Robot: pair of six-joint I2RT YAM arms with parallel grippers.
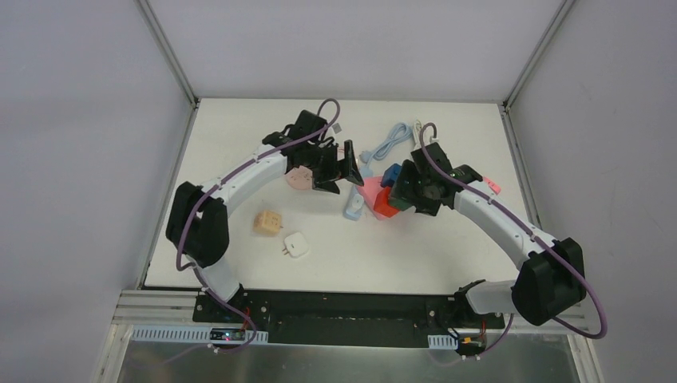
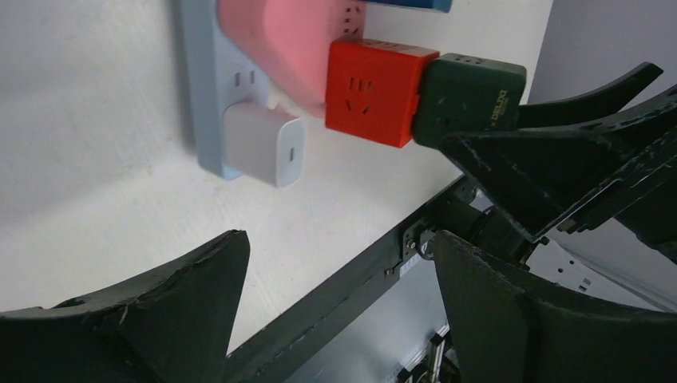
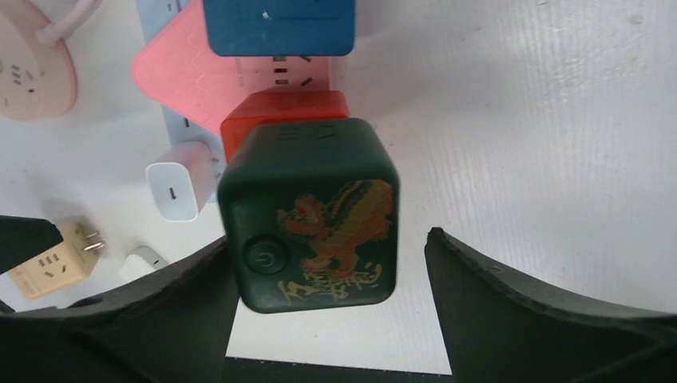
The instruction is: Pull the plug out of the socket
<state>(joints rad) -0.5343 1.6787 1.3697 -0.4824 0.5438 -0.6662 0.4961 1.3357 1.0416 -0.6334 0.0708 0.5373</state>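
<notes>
Dark green cube plug (image 3: 307, 215) sits in the red cube socket (image 3: 283, 108), its button face toward the right wrist camera. Right gripper (image 3: 329, 243) straddles the plug, jaws wide. Left gripper (image 2: 337, 239): jaws wide.

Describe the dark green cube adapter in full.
The dark green cube adapter looks like matte plastic with rounded corners. The face toward the right wrist camera carries an orange-gold dragon-like print and a round power button; a side face shows socket slots and small lettering. It sits end-on against the red cube. The right gripper straddles it, open; contact is unclear.
</notes>
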